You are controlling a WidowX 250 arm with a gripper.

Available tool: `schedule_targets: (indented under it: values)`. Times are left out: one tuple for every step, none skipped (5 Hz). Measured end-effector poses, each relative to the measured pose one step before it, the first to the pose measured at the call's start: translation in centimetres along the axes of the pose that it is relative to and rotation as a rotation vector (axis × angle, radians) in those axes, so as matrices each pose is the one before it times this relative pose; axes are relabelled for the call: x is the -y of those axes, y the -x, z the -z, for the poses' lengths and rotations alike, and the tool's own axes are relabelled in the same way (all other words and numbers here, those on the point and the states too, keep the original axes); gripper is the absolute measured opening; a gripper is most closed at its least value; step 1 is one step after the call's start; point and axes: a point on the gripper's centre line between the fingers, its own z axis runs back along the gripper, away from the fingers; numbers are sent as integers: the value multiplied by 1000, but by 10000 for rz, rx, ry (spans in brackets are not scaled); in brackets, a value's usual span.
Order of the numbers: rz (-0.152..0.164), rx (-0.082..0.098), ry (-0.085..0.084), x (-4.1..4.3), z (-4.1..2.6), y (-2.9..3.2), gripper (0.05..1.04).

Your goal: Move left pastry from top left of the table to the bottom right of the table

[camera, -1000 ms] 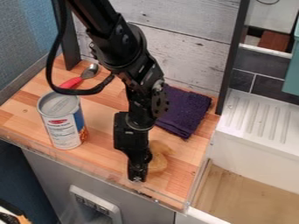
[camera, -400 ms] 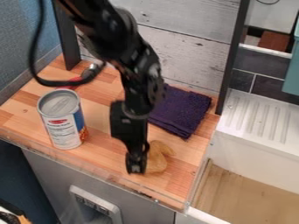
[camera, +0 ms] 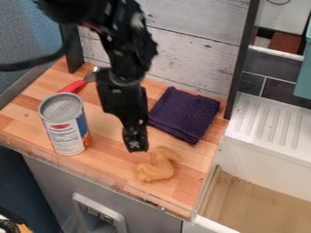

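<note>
We see the black claw (camera: 135,149) hanging over the wooden table (camera: 112,167), tip pointing down toward 6 o'clock with a slight tilt; whether it is released or clenched, we cannot tell. Just beside it, toward 5 o'clock, the bent, golden-brown pastry (camera: 158,166) lies on the wood, near the front edge and apart from the claw. Above, the arm (camera: 124,38) slopes in from 11 o'clock, its wrist bent nearly upright, a black cable (camera: 30,64) looping out toward 9. Farther from the claw, we find a folded purple towel (camera: 184,114) between 1 and 2 o'clock, an upright can (camera: 63,125) at 10 and a red-handled spoon (camera: 74,86) at 11.
</note>
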Motion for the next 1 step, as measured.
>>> schedule_targets:
  values:
    - [15,-21,41,72,-101,37,1001]
